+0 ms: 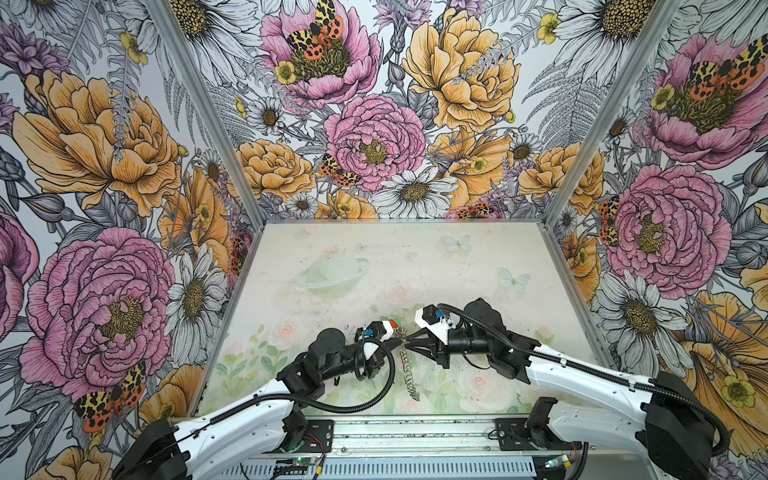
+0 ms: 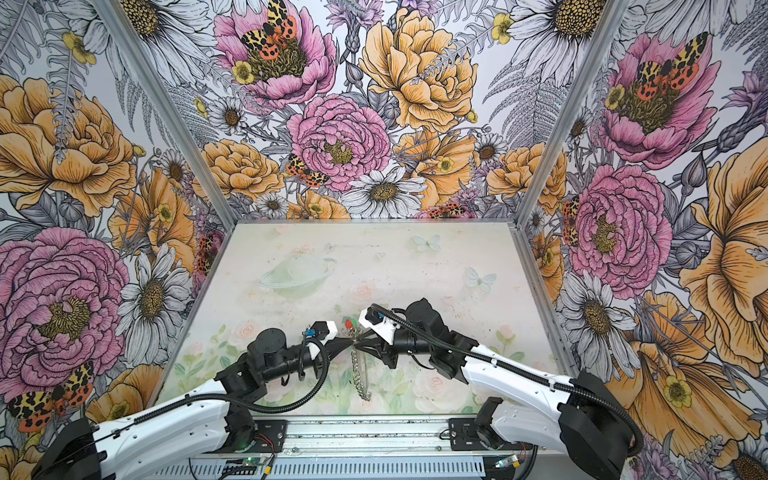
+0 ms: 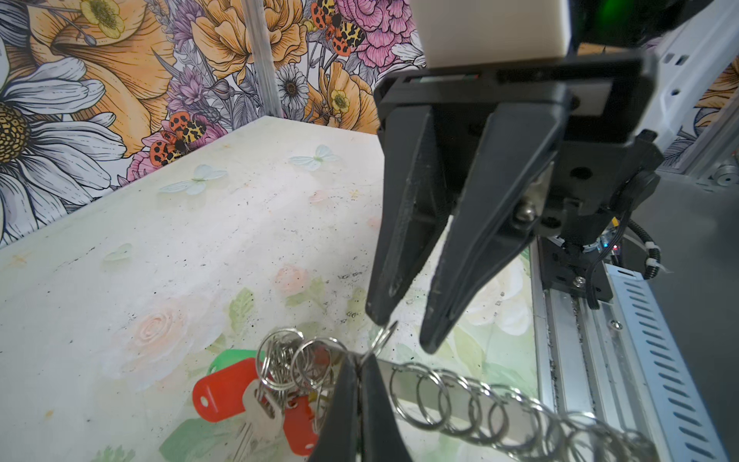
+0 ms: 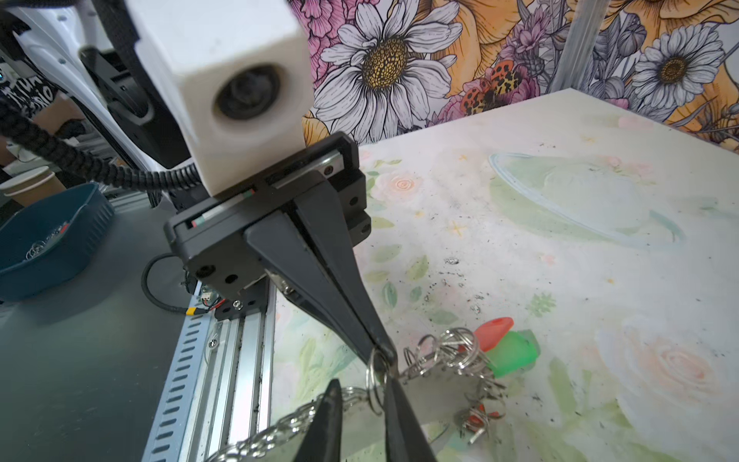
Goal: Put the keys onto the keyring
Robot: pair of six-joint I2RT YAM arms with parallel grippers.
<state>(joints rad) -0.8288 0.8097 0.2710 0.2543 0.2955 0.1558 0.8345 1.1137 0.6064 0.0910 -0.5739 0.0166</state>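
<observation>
The keyring (image 3: 448, 394) is a flat grey metal band fringed with small silver rings, lifted above the mat and hanging as a chain in both top views (image 1: 409, 374) (image 2: 360, 374). Keys with red and green tags (image 3: 226, 390) (image 4: 512, 346) (image 1: 392, 323) dangle bunched at its far end. My left gripper (image 3: 361, 358) (image 4: 384, 352) is shut on one small ring (image 3: 384, 336) of the keyring. My right gripper (image 4: 362, 382) (image 3: 404, 331) faces it tip to tip, jaws slightly apart, with that small ring (image 4: 375, 376) beside one finger.
A dark blue bin (image 4: 48, 240) holding loose rings and a paper cup (image 4: 32, 184) stand off the table beyond the slotted aluminium rail (image 1: 415, 432). Floral walls (image 1: 124, 208) close in the mat on three sides.
</observation>
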